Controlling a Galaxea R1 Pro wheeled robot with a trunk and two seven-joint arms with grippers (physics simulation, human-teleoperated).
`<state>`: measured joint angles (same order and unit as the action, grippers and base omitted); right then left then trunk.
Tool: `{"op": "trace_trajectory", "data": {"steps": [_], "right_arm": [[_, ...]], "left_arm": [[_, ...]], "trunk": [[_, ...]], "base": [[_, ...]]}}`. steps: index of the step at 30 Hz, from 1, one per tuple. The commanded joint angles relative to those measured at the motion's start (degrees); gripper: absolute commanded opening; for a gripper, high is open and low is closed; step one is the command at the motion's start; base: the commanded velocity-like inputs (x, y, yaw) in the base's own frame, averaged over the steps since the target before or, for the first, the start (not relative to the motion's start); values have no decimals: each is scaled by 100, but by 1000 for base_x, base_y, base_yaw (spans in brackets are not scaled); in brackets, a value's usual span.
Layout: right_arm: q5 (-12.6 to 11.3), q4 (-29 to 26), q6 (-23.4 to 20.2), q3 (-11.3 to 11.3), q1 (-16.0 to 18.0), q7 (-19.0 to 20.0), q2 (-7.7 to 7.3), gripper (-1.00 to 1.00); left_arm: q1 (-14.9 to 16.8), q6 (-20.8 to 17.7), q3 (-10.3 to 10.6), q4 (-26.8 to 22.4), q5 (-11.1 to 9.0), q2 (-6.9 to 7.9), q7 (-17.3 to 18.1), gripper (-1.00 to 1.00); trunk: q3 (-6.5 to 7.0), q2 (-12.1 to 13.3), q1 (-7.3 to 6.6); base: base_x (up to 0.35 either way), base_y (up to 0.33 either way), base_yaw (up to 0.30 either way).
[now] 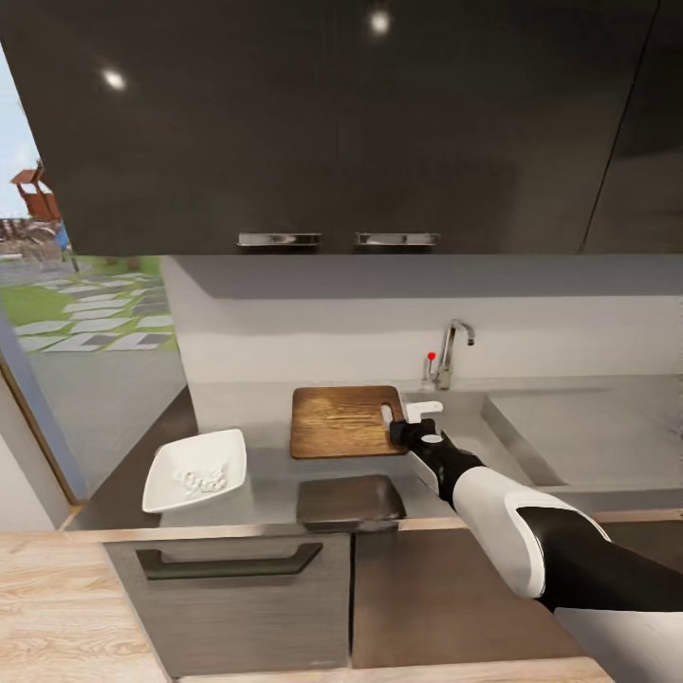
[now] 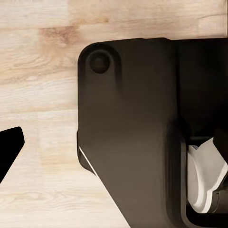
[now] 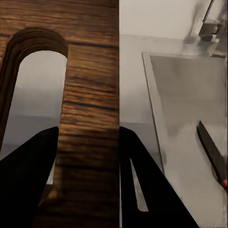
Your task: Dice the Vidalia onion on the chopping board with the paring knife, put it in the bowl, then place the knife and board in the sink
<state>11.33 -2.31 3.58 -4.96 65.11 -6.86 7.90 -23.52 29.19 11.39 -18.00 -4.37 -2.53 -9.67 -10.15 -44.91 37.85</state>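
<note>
Two right fingers [image 3: 28, 175] clamp chopping board [image 1: 340, 420] handle strip; bowl [image 1: 196, 471], tap [image 1: 451, 351] nearby.

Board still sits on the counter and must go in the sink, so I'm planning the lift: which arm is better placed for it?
Right. Its pincer straddles the board at the handle slot, beside the sink. The left pincer points at the floor.

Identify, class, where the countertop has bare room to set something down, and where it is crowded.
Bare countertop runs behind the bowl to the wall, left of the chopping board; the sink drainboard looks bare too. Crowded: the board's handle end, straddled by the right gripper.
</note>
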Motion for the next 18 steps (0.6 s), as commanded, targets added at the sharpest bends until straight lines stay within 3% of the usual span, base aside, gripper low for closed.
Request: {"op": "trace_trajectory", "data": {"steps": [1,13,18], "right_arm": [[62,2,20,-89,8,-8,1,-100],[62,2,20,-85,9,-8,9,-100],[62,2,20,-85,6,-8,6,-100]], "left_arm": [[-2,8,48,-10,-46,5,-35,100],[-3,10,49,-10,-46,7,-35,100],[-4,39,52,-38,-38,3,-42,100]], "trunk": [[-7,-6,1],[-7,-6,1],[-7,-6,1]], "base": [[0,-308,0],[0,-305,0],[-123,-60,0]]}}
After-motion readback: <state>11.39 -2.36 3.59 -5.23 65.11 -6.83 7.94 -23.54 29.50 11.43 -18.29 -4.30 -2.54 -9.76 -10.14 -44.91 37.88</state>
